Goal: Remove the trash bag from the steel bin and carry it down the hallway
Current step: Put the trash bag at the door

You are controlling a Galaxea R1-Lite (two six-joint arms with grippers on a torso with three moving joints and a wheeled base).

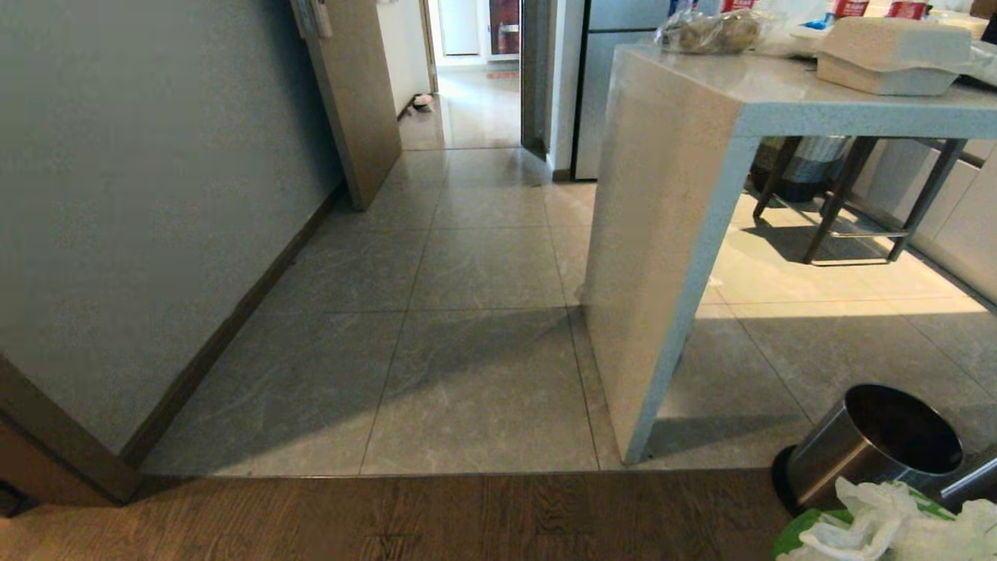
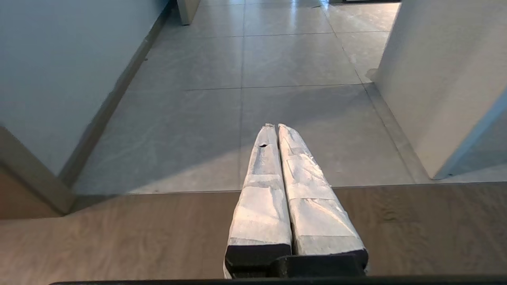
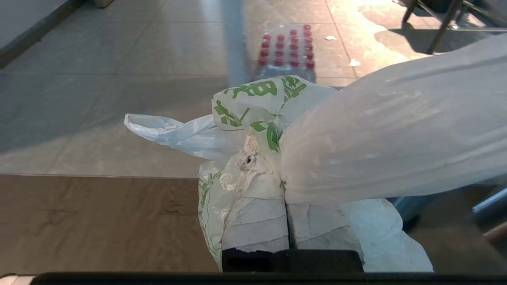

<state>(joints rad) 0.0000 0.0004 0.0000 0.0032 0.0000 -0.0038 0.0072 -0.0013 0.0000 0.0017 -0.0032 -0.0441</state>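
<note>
The steel bin [image 1: 872, 444] stands on the wood floor at the lower right, beside the counter's foot, its dark inside showing. The trash bag [image 1: 880, 526], white with green print, hangs outside the bin, nearer to me. In the right wrist view my right gripper [image 3: 284, 186] is shut on the bunched plastic of the trash bag [image 3: 257, 114], whose folds hide the fingertips. My left gripper [image 2: 276, 126] is shut on nothing, its white-wrapped fingers held over the edge between wood and tile. The hallway [image 1: 467, 257], floored in grey tiles, runs ahead to a far doorway.
A pale stone counter [image 1: 670, 234] with food boxes on top borders the hallway on the right, a stool [image 1: 857, 195] under it. A grey wall [image 1: 117, 195] and an open door [image 1: 354, 93] line the left. A pack of red-capped bottles [image 3: 285, 51] lies on the tiles.
</note>
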